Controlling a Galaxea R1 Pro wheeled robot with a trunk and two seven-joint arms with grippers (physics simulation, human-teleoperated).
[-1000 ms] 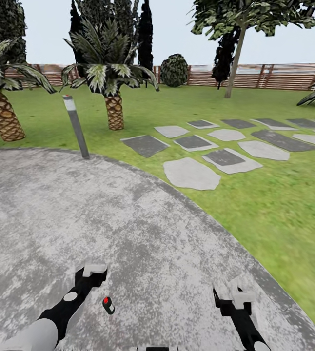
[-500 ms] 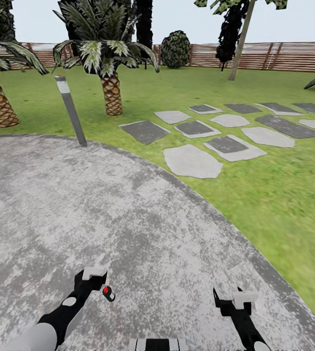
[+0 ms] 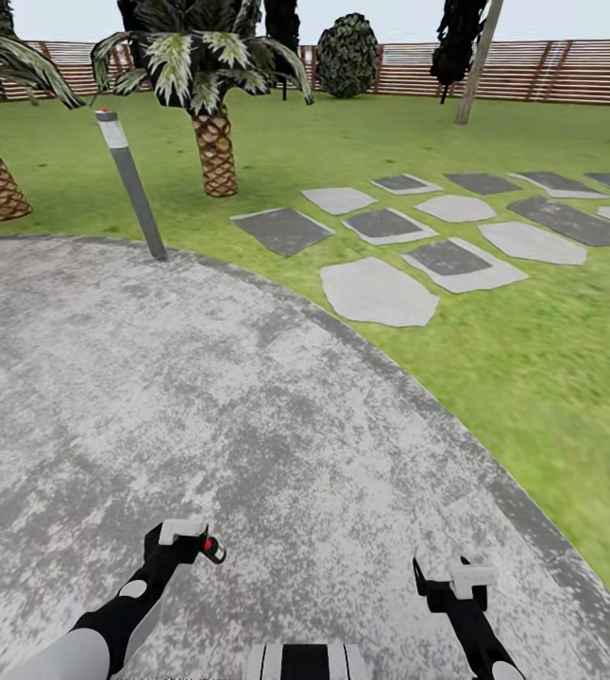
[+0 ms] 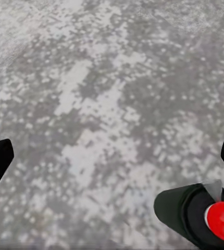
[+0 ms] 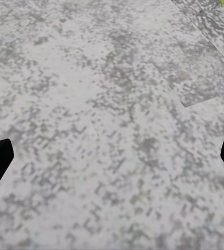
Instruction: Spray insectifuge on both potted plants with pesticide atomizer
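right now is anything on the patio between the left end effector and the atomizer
Nothing visible. The pesticide atomizer lies on the bare grey patio right beside the left end effector, close enough that I cannot tell if they touch. In the left wrist view it sits near one finger with only paving around it.

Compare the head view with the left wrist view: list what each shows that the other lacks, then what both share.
Head view alone: lawn, stepping stones, two palms, a bollard light, the slat fence, and the right end effector.
Left wrist view alone: the atomizer's dark body and red spot up close.
Both: the mottled patio, the atomizer, and the left end effector.
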